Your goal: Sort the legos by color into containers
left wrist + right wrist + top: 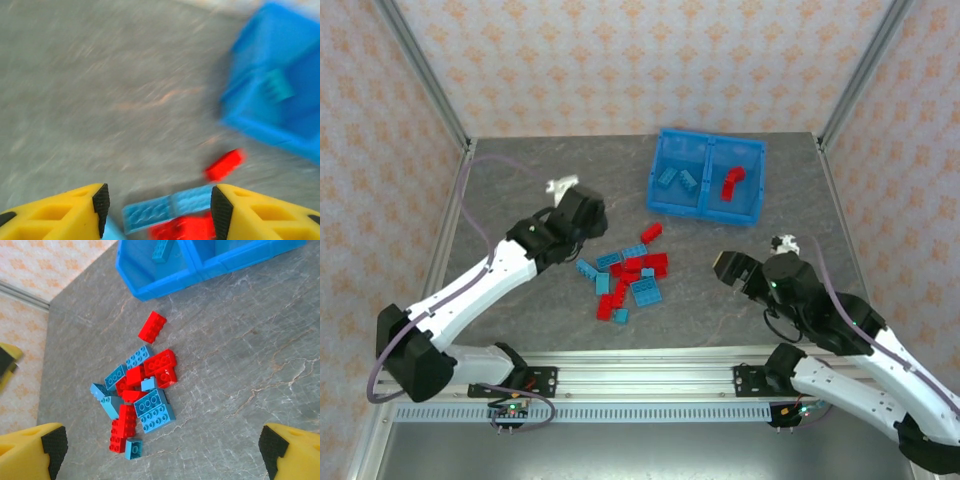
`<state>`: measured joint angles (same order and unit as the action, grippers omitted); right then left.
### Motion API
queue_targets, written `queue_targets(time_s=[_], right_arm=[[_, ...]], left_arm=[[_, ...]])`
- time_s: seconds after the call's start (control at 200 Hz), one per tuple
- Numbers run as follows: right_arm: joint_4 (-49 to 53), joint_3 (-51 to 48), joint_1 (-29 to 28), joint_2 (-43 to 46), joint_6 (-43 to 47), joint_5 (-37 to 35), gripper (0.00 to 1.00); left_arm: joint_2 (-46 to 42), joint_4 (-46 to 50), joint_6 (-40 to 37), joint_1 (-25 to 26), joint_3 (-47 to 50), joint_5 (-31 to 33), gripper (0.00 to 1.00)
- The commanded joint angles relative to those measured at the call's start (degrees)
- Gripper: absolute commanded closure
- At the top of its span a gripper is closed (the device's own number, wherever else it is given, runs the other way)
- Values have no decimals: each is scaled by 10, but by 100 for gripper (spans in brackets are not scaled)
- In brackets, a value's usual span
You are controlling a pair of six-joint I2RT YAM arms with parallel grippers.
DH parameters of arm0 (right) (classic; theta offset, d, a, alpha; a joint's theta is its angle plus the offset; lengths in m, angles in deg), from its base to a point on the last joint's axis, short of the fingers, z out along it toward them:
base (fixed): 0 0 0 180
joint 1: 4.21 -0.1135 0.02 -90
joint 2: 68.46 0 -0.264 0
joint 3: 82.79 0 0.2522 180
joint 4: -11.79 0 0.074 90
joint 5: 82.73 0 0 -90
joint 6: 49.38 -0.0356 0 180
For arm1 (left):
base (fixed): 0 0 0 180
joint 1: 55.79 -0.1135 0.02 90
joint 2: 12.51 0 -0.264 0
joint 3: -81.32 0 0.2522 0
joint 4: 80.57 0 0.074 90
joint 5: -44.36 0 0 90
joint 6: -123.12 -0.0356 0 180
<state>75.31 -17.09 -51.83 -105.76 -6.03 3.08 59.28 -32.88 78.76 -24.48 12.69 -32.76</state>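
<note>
Plainly the sorting is barely begun: most legos lie in a mixed red-and-blue heap on the table, while the bin beyond holds a few blue bricks in its left compartment and red bricks in its right. Both the left gripper, poised beside the heap, and the right gripper stand spread and empty. The step in hand looks like the next pick, calling for closing on one edge brick alone, perhaps the lone red brick nearest the bin.

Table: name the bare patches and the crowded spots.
Bare: the far-left corner, between left hand and bin; the stretch between brick pile and right hand. Crowded: the pile at centre, one red brick just beyond it.
</note>
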Motion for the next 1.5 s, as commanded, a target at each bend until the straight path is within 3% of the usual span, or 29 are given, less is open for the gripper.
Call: queue_targets(time_s=[0.0,0.185,0.415,0.766,0.961,1.071,1.171,1.281,1.491], right_arm=[[-31,-2,-4,-27,20,29,1],[-26,2,-4,-38,18,32,1],[-14,3,-4,-28,8,28,1],[-22,0,-4,-29,5,23,1],[-28,4,-4,-38,9,38,1],[-56,3,-4,-40,33,89,1],[-92,0,-4,-40,44,133,1],[-93,-1,-4,-42,39,119,1],[-105,-4,-4,-41,20,80,1]], left_arm=[[-4,-42,121,-24,76,-55,32],[81,-100,148,-25,93,-131,27],[118,-130,161,-43,103,-112,27],[165,-142,153,-49,113,-163,45],[162,-137,151,-49,121,-166,68],[138,-116,148,-49,111,-156,76],[98,-86,135,-48,83,-142,80],[62,-60,99,-36,21,-129,82],[125,-16,-14,62,-186,-95,88]])
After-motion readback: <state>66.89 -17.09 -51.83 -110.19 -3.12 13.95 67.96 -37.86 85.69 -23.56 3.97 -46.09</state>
